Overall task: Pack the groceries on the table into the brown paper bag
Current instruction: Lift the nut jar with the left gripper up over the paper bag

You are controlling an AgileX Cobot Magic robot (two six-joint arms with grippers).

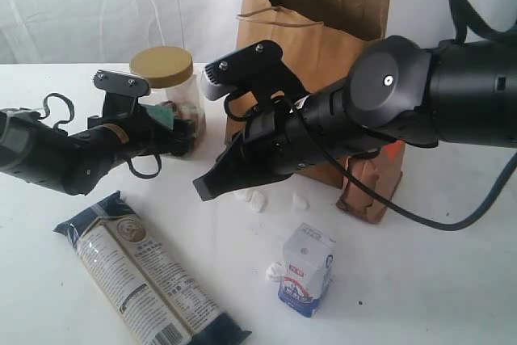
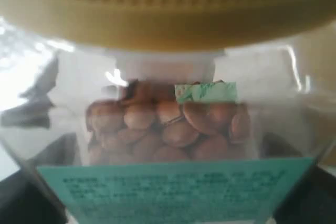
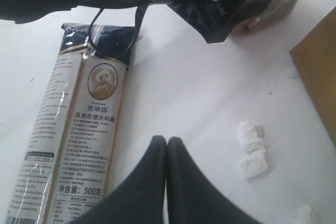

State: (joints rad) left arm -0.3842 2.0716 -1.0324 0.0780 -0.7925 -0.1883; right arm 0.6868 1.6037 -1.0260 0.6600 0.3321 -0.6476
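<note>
Over at 10 o'clock on the table [image 1: 420, 296], left gripper [image 1: 179, 136] straddles the yellow-lidded nut jar [image 1: 161, 66], can't tell if it's squeezing; right gripper [image 3: 166, 140] is pinched together, brown paper bag [image 1: 323, 22] at 12.

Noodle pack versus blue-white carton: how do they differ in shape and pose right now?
The long dark-blue noodle pack lies flat; the blue-white carton stands upright. The pack is long and slim, the carton short and boxy. The pack is dark blue around a pale label; the carton white above, blue below. Both rest on the white table, outside the brown paper bag.
</note>
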